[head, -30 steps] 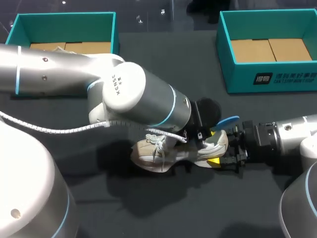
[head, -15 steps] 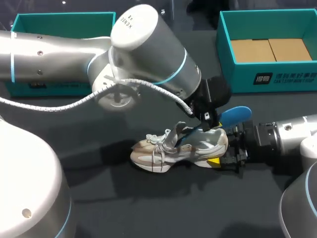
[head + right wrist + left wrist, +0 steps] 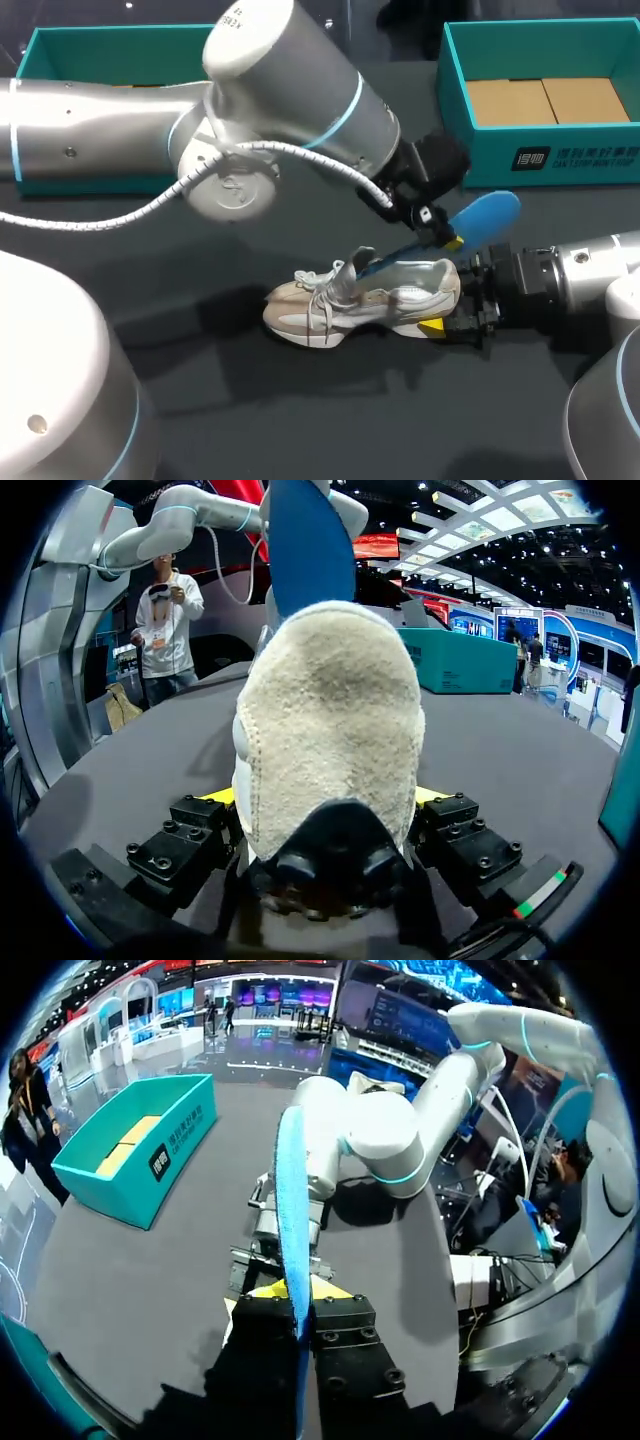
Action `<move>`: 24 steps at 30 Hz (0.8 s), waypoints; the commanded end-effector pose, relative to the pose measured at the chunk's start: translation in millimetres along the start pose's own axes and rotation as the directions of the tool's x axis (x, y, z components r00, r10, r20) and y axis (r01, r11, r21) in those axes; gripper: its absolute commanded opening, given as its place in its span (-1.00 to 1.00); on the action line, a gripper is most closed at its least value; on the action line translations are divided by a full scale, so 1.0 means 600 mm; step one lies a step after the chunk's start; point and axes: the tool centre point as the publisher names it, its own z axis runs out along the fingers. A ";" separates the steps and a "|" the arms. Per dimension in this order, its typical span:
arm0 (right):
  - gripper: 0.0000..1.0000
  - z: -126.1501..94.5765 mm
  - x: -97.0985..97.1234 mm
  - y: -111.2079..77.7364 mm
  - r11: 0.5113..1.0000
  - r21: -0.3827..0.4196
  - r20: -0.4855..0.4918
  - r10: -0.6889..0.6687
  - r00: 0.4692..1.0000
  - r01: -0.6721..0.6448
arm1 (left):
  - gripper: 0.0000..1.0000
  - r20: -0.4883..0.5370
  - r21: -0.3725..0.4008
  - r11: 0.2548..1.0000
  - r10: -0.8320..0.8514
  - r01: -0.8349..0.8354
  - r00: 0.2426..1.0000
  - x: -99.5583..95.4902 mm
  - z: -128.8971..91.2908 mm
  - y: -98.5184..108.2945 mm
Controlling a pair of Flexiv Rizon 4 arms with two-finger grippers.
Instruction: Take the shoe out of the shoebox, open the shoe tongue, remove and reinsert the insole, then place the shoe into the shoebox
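Note:
A beige-and-white shoe (image 3: pixel 355 300) stands upright on the dark table, toe to the left. My right gripper (image 3: pixel 442 318) holds its heel (image 3: pixel 330 730), one finger on each side. My left gripper (image 3: pixel 443 236) hovers just above the heel, shut on a blue insole (image 3: pixel 478 222). The insole's far end sticks up and to the right, while its front end still dips into the shoe opening. In the left wrist view the insole (image 3: pixel 292 1190) stands edge-on between the left gripper's (image 3: pixel 300 1308) fingers. From the right wrist, the insole (image 3: pixel 305 550) rises behind the heel.
Two teal shoeboxes with cardboard floors stand at the back: one at the left (image 3: pixel 130 35), partly behind my left arm, and one at the right (image 3: pixel 480 160). Bare dark table lies in front of the shoe.
My left gripper has risen up and to the right, drawing the blue insole farther out of the shoe. The shoe has stayed where it was. The right gripper has stayed in place.

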 end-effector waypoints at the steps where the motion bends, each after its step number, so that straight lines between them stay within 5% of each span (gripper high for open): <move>1: -1.00 -0.001 0.001 -0.001 1.000 0.003 0.001 0.001 1.000 -0.001 | -1.00 -0.062 0.118 0.991 -0.059 0.066 0.996 0.014 -0.066 -0.003; 8: -1.00 -0.001 0.001 -0.001 1.000 0.003 0.001 0.001 1.000 -0.001 | -1.00 -0.154 0.326 0.923 -0.163 0.206 0.974 0.058 -0.157 -0.050; 24: -1.00 -0.001 0.001 -0.001 1.000 0.003 0.001 0.001 1.000 -0.001 | -1.00 -0.154 0.326 0.923 -0.163 0.206 0.974 0.058 -0.157 -0.050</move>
